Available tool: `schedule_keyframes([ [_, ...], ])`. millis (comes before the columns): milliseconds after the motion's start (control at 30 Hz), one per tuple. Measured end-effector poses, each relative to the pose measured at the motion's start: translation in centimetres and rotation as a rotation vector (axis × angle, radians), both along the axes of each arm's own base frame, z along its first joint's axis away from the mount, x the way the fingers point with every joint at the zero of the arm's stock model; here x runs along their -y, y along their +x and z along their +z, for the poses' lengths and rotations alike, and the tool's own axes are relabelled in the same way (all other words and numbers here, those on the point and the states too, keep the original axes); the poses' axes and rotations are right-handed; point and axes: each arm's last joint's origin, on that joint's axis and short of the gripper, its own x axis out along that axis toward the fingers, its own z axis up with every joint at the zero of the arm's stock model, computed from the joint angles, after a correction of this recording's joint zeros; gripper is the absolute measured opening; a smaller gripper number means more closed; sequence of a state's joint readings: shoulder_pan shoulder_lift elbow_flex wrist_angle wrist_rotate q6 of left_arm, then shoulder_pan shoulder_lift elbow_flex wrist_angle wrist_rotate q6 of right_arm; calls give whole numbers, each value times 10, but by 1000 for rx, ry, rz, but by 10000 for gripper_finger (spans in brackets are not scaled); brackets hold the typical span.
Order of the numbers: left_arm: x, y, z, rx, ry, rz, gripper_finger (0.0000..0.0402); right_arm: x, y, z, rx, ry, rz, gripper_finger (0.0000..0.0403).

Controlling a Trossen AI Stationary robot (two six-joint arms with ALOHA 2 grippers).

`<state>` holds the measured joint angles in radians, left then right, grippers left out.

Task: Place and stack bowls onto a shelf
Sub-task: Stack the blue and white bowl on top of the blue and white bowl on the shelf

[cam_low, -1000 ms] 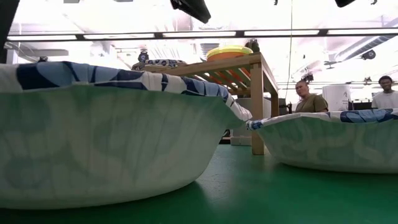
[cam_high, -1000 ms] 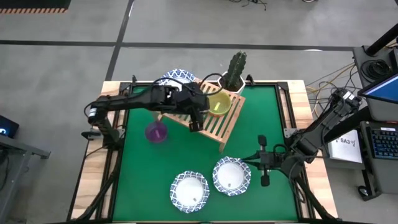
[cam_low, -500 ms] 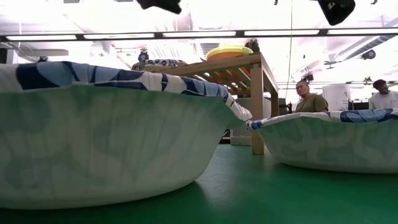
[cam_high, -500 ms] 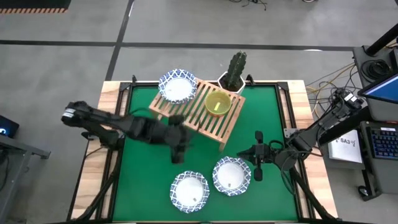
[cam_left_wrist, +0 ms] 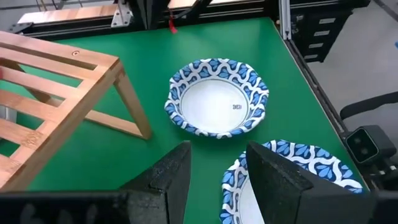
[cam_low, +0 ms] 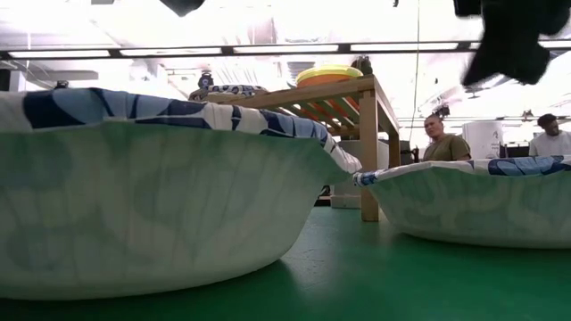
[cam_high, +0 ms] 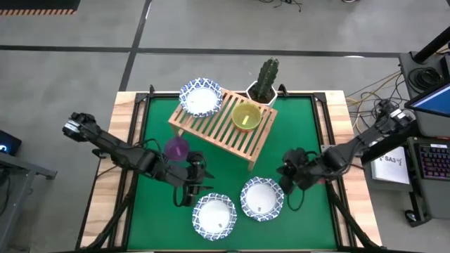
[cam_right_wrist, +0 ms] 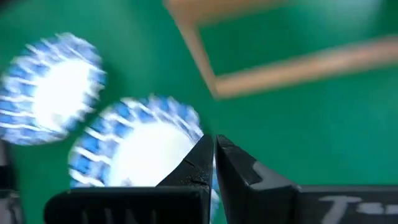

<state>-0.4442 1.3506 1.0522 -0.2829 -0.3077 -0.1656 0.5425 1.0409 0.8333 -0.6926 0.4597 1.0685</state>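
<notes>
Two white bowls with blue rims rest on their bases on the green mat near the front edge: one at front left [cam_high: 214, 216], one to its right [cam_high: 262, 198]. A third such bowl [cam_high: 200, 98] and a yellow-green bowl [cam_high: 246, 116] sit on the wooden shelf's [cam_high: 226, 133] slatted top. A purple bowl [cam_high: 176, 149] sits on the mat left of the shelf. My left gripper [cam_high: 191, 190] is open and empty high over the mat just behind the front-left bowl [cam_left_wrist: 292, 177]. My right gripper [cam_high: 287, 176] is shut and empty above the mat, right of the other bowl [cam_right_wrist: 143, 146].
A white pot with a cactus [cam_high: 266, 81] stands at the shelf's far right corner. The shelf's leg [cam_left_wrist: 134, 106] is close to my left gripper. People stand in the room beyond the table [cam_low: 443, 138]. Bare mat lies at the right [cam_high: 302, 126].
My left gripper has left the shelf top and gone toward the table's near edge and down, ending behind the front-left bowl; the purple bowl shows again. My right gripper has gone a little left toward the right-hand bowl, turned, and come lower in the low view.
</notes>
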Motion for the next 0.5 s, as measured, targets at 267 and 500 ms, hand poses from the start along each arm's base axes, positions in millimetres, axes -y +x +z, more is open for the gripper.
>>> schedule_keyframes([
  [267,-2,0,0,18,99,18,138,-7,5,-17,-143,125,-19,58],
  [500,-4,1,1,33,174,64,138,-5,16,-32,-200,100,-87,148],
])
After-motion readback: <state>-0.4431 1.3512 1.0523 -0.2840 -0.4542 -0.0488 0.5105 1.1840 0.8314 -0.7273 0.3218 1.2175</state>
